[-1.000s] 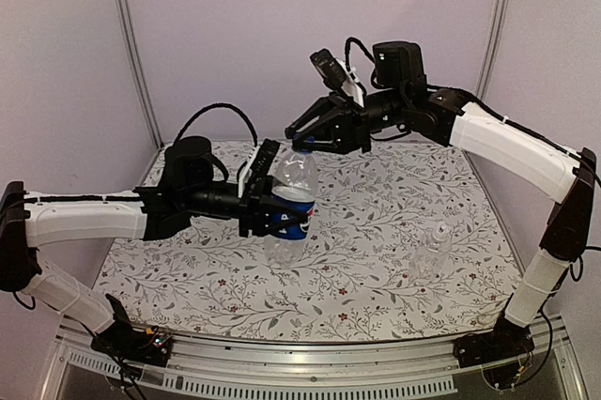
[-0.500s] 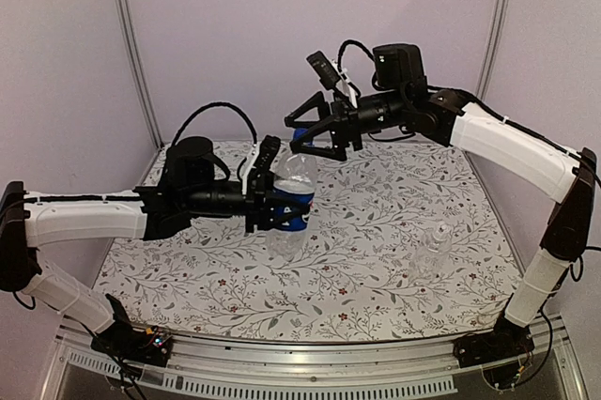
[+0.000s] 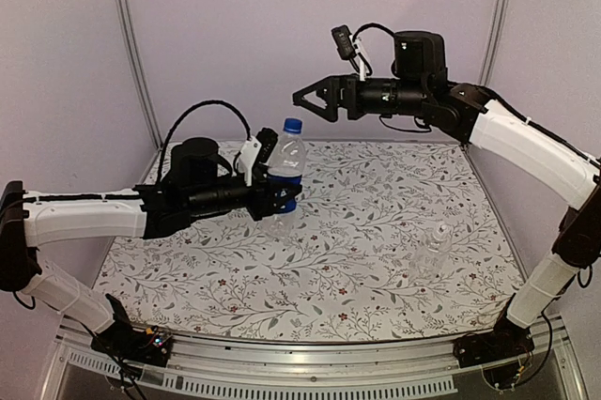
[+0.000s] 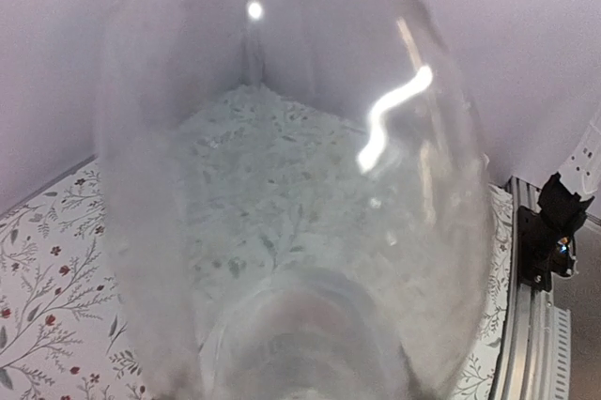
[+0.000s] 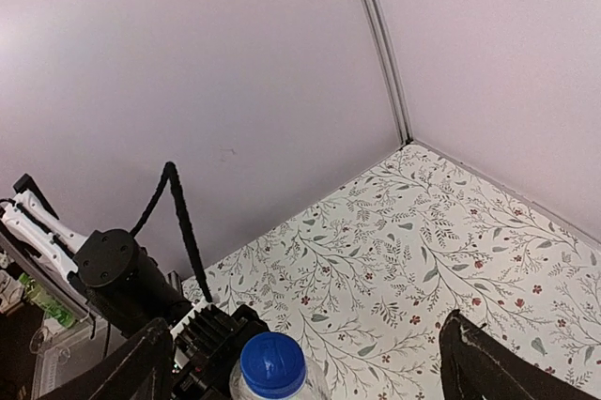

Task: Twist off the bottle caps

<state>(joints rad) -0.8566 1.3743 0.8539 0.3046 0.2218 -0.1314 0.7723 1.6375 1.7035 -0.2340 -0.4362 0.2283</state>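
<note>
The left gripper (image 3: 269,196) is clamping the labelled bottle (image 3: 286,163) around its lower half, over the back-left part of the flowered table (image 3: 376,203). I cannot tell whether the bottle's base is touching the cloth. The blue cap (image 3: 292,125) is sitting on the bottle's neck. The right gripper (image 3: 310,100) is hanging just above and to the right of that cap, jaws spread wide and gripping nothing. The clear bottle (image 3: 434,252) is standing alone toward the near right, well apart from both arms.
</note>
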